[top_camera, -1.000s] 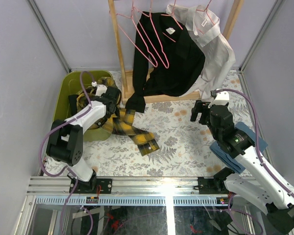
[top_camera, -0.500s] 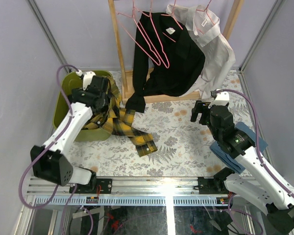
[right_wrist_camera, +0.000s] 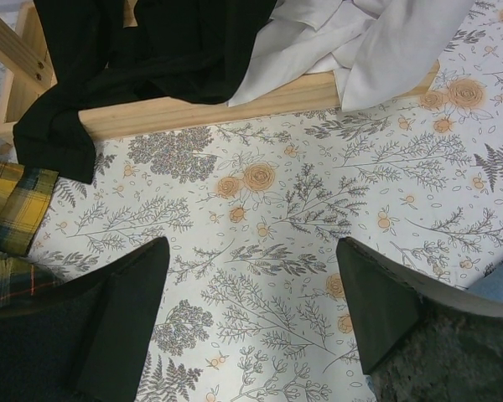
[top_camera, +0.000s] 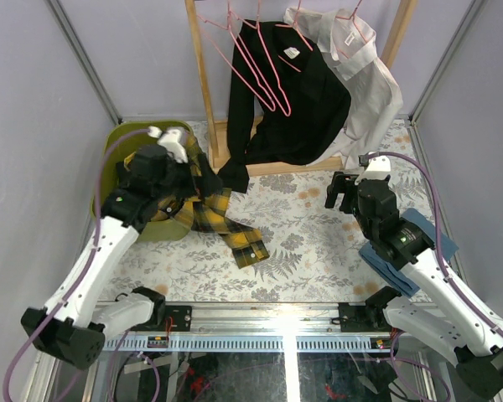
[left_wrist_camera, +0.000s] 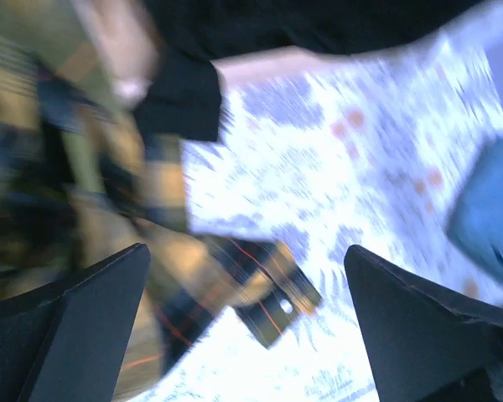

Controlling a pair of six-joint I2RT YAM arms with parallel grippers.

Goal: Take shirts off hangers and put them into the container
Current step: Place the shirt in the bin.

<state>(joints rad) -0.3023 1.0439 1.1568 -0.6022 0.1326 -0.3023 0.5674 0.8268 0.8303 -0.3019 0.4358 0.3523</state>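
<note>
The flowered table (top_camera: 318, 234) lies open at centre. At ten o'clock the plaid shirt (top_camera: 222, 219) sprawls from the tub (top_camera: 107, 172); at twelve, black shirt (top_camera: 302, 109), white shirt (top_camera: 377, 92) and rack (top_camera: 203, 92) bar passage.

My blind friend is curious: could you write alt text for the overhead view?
A yellow plaid shirt spills from a green tub onto a flowery table, the left gripper open above it. A black shirt and a white shirt hang on a wooden rack; the right gripper hovers open.

A robotics lab test cell: plain pale wall panels (top_camera: 33, 100) in metal framing box in a desk (top_camera: 310, 276) under floral cloth (top_camera: 306, 209), with cabled left arm (top_camera: 101, 251) and right arm (top_camera: 419, 268) bolted to an aluminium rail (top_camera: 260, 322)
</note>
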